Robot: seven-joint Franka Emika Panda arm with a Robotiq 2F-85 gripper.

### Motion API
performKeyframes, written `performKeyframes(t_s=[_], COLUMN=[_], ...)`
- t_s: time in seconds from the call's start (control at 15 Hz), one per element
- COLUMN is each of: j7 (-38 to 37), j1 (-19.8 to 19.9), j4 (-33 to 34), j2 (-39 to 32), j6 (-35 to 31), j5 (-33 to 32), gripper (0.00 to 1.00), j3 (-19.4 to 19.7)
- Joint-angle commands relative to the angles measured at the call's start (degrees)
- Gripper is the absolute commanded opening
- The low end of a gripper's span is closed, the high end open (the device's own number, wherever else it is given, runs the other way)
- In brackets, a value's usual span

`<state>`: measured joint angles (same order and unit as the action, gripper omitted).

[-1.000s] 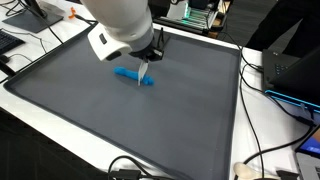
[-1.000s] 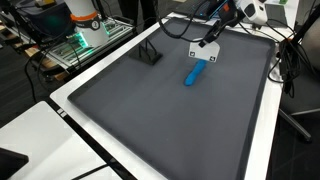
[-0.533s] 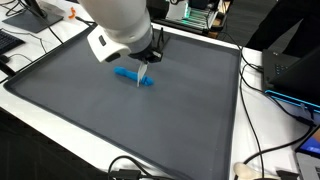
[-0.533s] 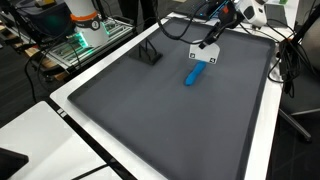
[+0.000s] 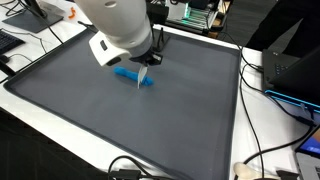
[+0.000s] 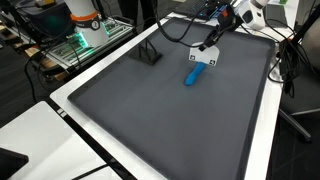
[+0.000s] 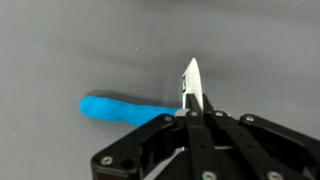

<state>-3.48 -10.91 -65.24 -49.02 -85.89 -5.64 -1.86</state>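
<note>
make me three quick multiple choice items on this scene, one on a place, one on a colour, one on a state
1. Where does the pen-shaped object lie?
A on the grey mat
B on the floor
C inside a box

2. What colour is the pen-shaped object?
A red
B blue
C yellow

3. How do the jaws of the gripper stand?
A wide open
B shut
C out of every view

Answers:
1 A, both exterior views show it flat on the mat.
2 B, the wrist view shows it bright blue beside the gripper.
3 B, the wrist view shows the jaws pressed together.
</note>
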Motion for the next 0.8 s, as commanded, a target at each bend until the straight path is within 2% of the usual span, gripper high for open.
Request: performKeyframes(t_s=[0.0, 0.73], j7=[-0.3, -0.6], j1=[0.4, 1.7], j4=[-2.0, -3.4], j2=[1.5, 4.8], j6=[-1.1, -1.4], j5=[-0.3, -0.2], gripper=[0.01, 0.01], j3=[-0.1, 0.4])
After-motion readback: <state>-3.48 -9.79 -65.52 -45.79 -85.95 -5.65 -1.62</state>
